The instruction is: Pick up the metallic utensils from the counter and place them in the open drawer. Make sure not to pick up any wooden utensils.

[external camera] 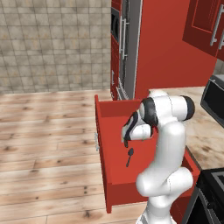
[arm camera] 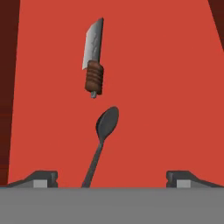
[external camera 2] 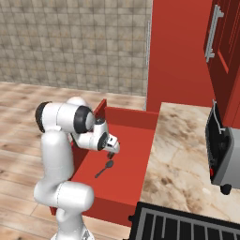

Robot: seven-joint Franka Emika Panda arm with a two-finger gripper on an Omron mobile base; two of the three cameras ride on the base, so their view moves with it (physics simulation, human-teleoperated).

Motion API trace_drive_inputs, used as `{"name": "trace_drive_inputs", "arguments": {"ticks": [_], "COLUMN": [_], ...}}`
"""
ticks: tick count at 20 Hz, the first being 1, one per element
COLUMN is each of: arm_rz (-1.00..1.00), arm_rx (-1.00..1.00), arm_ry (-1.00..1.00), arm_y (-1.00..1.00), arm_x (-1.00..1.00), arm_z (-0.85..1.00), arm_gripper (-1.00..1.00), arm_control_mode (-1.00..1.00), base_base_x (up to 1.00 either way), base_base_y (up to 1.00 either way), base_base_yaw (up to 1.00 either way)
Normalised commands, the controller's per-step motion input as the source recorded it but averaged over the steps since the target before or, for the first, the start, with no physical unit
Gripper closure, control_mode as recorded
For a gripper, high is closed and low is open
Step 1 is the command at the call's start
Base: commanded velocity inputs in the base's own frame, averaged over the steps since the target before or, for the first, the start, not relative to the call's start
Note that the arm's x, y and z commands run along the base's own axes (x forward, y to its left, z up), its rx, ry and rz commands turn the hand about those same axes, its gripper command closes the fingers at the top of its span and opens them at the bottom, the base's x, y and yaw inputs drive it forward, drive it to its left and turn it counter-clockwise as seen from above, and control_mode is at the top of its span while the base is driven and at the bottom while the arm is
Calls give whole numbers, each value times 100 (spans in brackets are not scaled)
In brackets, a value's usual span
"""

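— Where are the metal pieces?

— The spoon (arm camera: 105, 131) and the knife (arm camera: 93, 59) lie on the floor of the red drawer (external camera: 101, 131); in my hand view the knife is at 12 o'clock from the spoon bowl, just apart.

— And your pincer (arm camera: 111, 179)?

— Wide, holding nothing, hanging over the spoon handle.

— Any risk?

— If I go lower, a finger may push the spoon. My arm bends from the near end of the drawer, wrist pointing down.
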Motion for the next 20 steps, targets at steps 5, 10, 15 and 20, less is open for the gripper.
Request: {"name": "trace_drive_inputs", "arguments": {"ticks": [5, 10, 15, 20], "arm_rz": [0, 0, 0, 0], "arm_rx": [0, 0, 0, 0], "arm_ry": [5, 13, 10, 3], "arm_y": [0, 0, 0, 0], "arm_x": [-69, -29, -48, -80], "arm_z": [100, 100, 100, 83], "arm_gripper": [-100, -100, -100, -100], "arm_control_mode": [-100, -100, -100, -100], "base_base_x": [0, 0, 0, 0], "base_base_y": [0, 0, 0, 0], "base_base_yaw": [0, 0, 0, 0]}}
